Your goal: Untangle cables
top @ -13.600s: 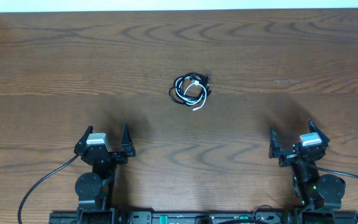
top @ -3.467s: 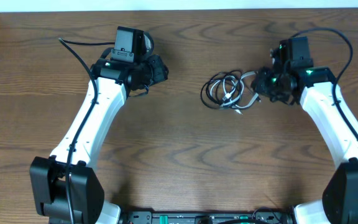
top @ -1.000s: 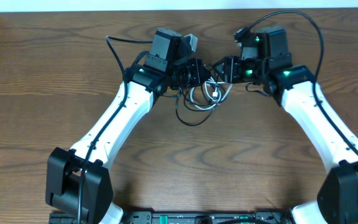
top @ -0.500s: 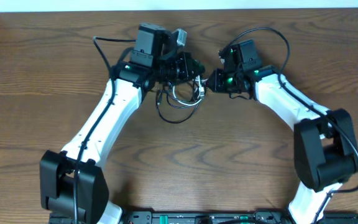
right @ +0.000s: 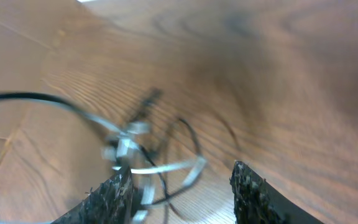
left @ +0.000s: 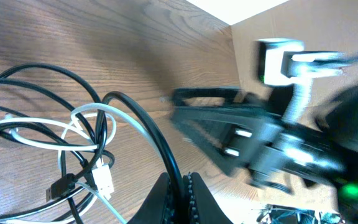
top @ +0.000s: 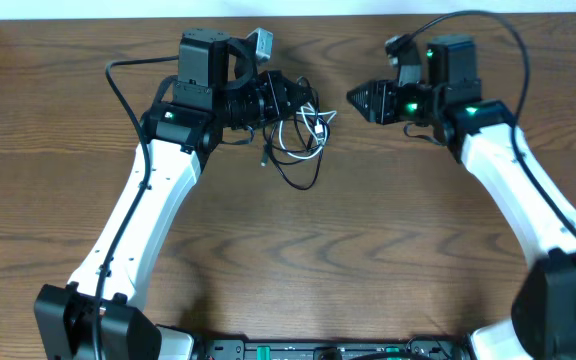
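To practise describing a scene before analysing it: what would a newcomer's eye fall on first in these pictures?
A black cable and a white cable hang tangled above the wooden table near its far edge, between the two arms. The left gripper is shut on a loop of the black cable, while the right gripper hangs open and empty just to the right of the tangle.

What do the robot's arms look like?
The left arm and right arm have white shells and black joints. The left gripper and right gripper are black with tapering fingers. Green lights glow near each wrist, and a thick black wire loops off each arm.
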Action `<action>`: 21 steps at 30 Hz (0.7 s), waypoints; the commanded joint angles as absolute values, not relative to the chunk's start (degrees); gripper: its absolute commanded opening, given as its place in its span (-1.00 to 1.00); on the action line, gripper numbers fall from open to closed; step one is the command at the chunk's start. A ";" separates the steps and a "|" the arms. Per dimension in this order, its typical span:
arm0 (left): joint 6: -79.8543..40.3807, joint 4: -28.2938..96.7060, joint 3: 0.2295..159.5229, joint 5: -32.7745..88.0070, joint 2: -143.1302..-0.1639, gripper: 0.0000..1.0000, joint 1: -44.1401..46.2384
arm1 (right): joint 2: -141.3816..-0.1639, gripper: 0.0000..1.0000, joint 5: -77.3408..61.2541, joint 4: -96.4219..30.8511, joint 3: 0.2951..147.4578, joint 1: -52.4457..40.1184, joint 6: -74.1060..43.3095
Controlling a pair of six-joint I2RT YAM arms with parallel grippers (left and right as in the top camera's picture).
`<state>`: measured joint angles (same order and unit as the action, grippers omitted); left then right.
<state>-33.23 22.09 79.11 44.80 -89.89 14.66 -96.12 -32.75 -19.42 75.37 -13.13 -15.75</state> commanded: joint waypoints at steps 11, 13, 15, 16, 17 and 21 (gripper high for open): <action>-33.36 21.80 79.75 45.87 -89.30 -0.85 14.41 | -104.38 -0.24 -28.10 -13.28 76.12 -23.14 -19.97; -33.58 21.54 79.75 45.87 -89.30 -0.85 14.41 | -106.85 -0.46 -24.99 -13.04 76.12 -23.35 -22.37; -33.56 20.88 79.75 45.89 -89.12 -0.85 14.09 | -108.16 -0.70 -21.85 -14.39 76.12 -22.98 -23.66; -33.54 20.60 79.75 45.87 -88.95 -0.85 13.74 | -108.57 -0.85 -20.45 -15.33 76.12 -22.57 -24.10; -33.54 20.47 79.75 45.87 -88.62 -0.85 13.21 | -108.66 -0.92 -19.44 -16.38 76.12 -22.02 -24.40; -33.54 20.49 79.75 45.87 -85.41 -0.85 8.01 | -108.66 -0.98 -16.53 -21.65 76.12 -18.26 -24.38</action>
